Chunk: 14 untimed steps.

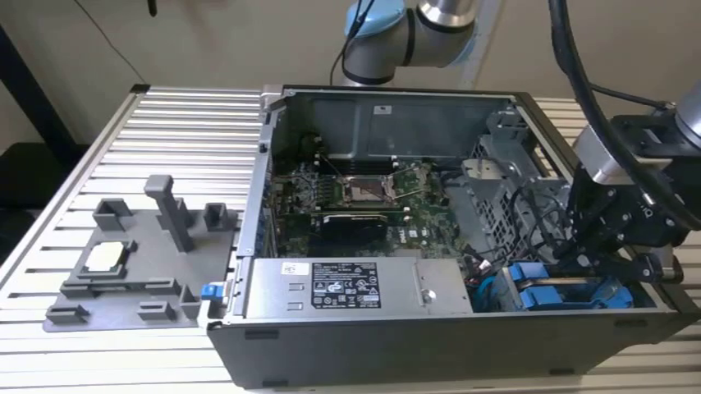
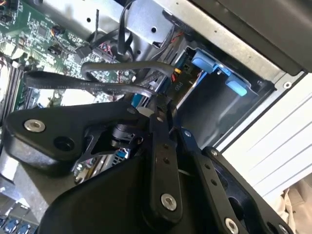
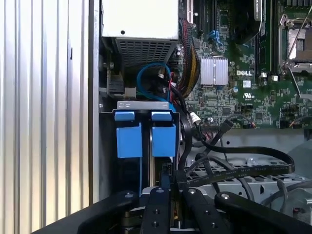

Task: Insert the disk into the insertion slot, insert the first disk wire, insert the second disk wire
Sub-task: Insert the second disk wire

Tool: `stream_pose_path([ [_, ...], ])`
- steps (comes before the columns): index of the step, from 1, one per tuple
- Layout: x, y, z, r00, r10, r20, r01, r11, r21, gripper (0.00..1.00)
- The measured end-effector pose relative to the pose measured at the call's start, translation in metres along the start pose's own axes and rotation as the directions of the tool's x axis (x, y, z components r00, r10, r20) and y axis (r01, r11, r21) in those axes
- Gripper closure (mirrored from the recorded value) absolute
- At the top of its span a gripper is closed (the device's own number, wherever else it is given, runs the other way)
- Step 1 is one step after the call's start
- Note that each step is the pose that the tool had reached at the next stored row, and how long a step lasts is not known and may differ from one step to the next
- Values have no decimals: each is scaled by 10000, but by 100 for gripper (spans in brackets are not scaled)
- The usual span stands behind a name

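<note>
The open computer case (image 1: 438,246) lies on the slatted table (image 1: 164,131), and everything else can be placed from it. Outside the case, on the exterior view's left, sits a grey fixture tray (image 1: 131,271). Inside, the green motherboard (image 1: 362,197) fills the middle and the silver power-supply box (image 1: 350,287) lies along the near wall. In the corner beside that box is the insertion slot (image 1: 559,291), the grey drive bay with blue fittings. The disk (image 3: 146,139) appears to be already seated there: in the first wrist view two blue bracket tabs stand side by side in the bay, though which belongs to this disk I cannot tell. The gripper (image 3: 168,183) hangs just above that bay, its fingers (image 2: 161,109) drawn narrow on what looks like a black cable connector (image 3: 165,170), so a wire insertion seems under way, not finished. Loose black cables (image 3: 234,168) trail past it across the cage.
</note>
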<state>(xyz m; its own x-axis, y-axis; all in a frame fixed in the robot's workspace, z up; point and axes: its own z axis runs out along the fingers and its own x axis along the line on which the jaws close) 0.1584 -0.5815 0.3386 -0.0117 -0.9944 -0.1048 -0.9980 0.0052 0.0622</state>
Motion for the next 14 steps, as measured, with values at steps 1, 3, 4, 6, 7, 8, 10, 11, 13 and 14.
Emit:
stream_pose_path([
  [1,0,0,4,10000,36,1,-36,10000,4,84],
  [3,2,0,13,9999,109,1,-109,9999,11,84],
  [4,2,-1,17,9999,142,1,-142,9999,15,84],
  [6,3,-1,26,9998,206,-2,-206,9998,21,84],
  [7,4,-1,32,9997,236,-2,-236,9997,25,84],
  [8,5,-1,39,9996,270,-4,-270,9996,28,84],
  [10,5,-5,50,9995,328,4,-328,9995,39,82],
  [11,5,-5,51,9994,347,7,-347,9994,37,82],
  [13,6,-3,51,9993,372,5,-372,9993,30,76],
  [14,5,-3,49,9993,382,5,-382,9993,27,76],
])
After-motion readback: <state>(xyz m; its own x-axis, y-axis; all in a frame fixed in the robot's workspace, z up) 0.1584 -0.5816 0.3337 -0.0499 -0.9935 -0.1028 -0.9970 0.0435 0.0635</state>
